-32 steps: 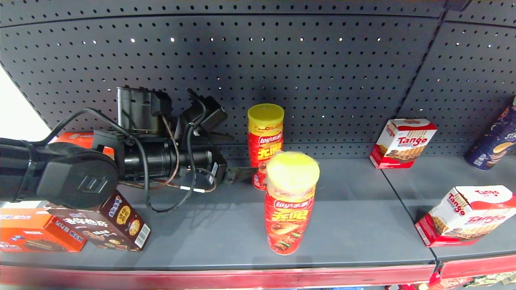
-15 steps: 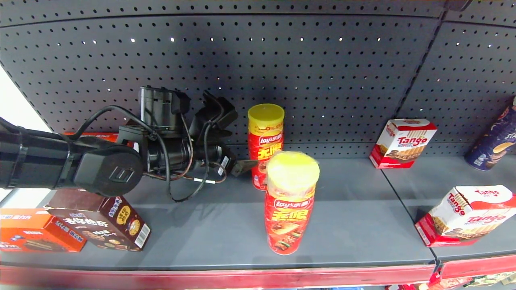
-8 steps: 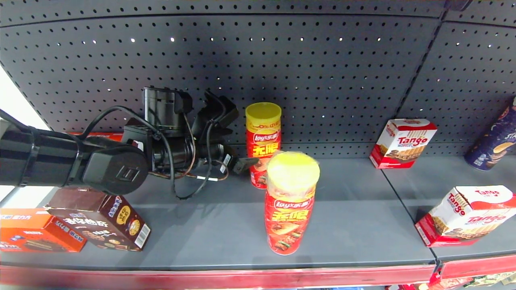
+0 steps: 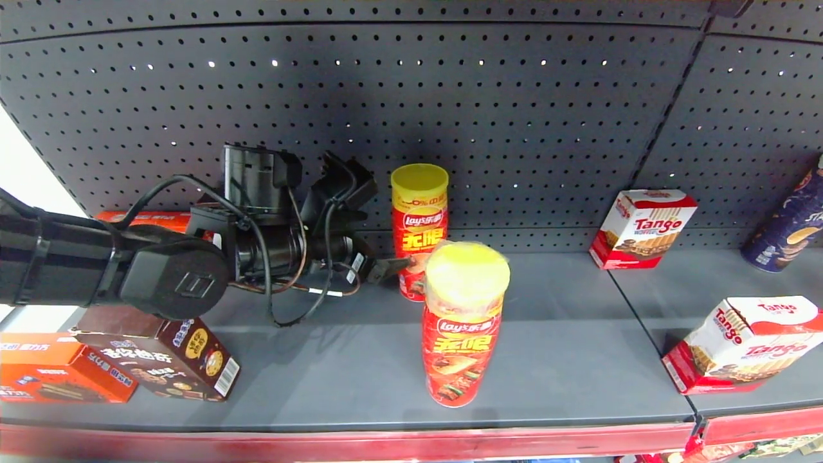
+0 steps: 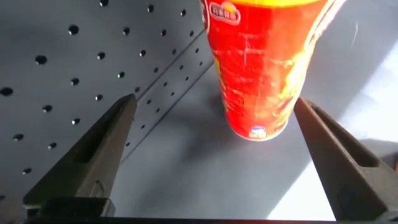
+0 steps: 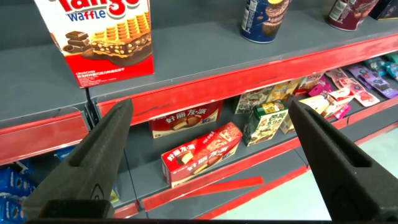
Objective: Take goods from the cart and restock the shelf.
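Chip can at the rear (image 4: 419, 231) stands upright on the shelf (image 4: 566, 347), close to the pegboard back (image 4: 514, 116). Your left gripper (image 5: 214, 106) is spread wide around its lower half. In the left wrist view one finger sits on each side of the can with a clear gap on the left only, so it has hold of nothing. The right gripper (image 6: 208, 109) is just as wide open and empty, out in front of the lower shelves.

Watch the exit. The can is tall and narrow, so if you swing sideways before the fingers are clear, a fingertip would likely catch it. The front chip can (image 4: 464, 321) stands just ahead and to the right of it. A tipped rear can could knock that one toward the red shelf edge. The arm's loose cables also hang above the brown box (image 4: 161, 350), and dropping the arm lower could drag it.

On labels, both cans wear red wrappers with yellow lettering and a food picture under yellow lids. The brown box shows a barcode on its end, beside an orange box (image 4: 58, 376). To the right, two red-and-white wafer boxes (image 4: 643, 226) (image 4: 746, 341) carry red lettering and wafer pictures. A dark blue can (image 4: 787, 225) leans at the far edge, its print too cut off to read.
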You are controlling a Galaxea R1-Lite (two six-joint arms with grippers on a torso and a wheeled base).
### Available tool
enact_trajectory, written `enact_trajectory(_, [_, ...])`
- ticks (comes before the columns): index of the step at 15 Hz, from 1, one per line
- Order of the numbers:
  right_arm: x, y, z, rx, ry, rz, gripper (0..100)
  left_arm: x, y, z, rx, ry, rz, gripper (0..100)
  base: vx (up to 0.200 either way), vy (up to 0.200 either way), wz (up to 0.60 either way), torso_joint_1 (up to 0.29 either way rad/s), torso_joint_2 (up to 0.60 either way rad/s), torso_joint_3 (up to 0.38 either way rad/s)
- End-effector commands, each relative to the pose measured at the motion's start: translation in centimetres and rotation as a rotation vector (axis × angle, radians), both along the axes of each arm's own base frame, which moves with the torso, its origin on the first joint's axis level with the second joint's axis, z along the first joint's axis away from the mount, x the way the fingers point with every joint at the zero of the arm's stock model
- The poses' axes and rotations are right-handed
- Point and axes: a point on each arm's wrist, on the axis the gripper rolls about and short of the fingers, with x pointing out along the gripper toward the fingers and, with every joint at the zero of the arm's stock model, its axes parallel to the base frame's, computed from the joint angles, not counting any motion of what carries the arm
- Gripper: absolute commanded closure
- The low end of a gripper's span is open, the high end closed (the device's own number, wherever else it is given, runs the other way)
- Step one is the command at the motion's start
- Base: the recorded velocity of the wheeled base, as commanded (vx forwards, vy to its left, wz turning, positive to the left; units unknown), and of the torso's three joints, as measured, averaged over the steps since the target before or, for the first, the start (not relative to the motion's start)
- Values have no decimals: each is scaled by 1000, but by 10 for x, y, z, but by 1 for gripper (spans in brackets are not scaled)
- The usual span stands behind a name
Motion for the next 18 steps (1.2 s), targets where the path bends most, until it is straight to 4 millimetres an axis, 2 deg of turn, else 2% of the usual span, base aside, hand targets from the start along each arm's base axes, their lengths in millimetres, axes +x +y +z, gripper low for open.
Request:
enact_trajectory(1, [0, 0, 0, 0, 2, 0, 0, -9, 4, 8, -1, -21, 3, 0, 0, 0, 0, 0, 0, 0])
enact_trajectory(6, [0, 0, 0, 0, 2, 0, 0, -11, 11, 1, 94, -58, 86, 0, 0, 0, 0, 0, 0, 0])
enact_trajectory(9, [0, 0, 0, -1, 0, -1, 0, 2, 7, -10, 95, -80, 140, 0, 0, 0, 0, 0, 0, 0])
enact_trajectory(14, [0, 0, 0, 0, 2, -1, 0, 13, 3, -24, 107, -70, 165, 0, 0, 0, 0, 0, 0, 0])
enact_trajectory(18, [0, 0, 0, 0, 2, 0, 0, 22, -2, -22, 99, -87, 166, 0, 0, 0, 0, 0, 0, 0])
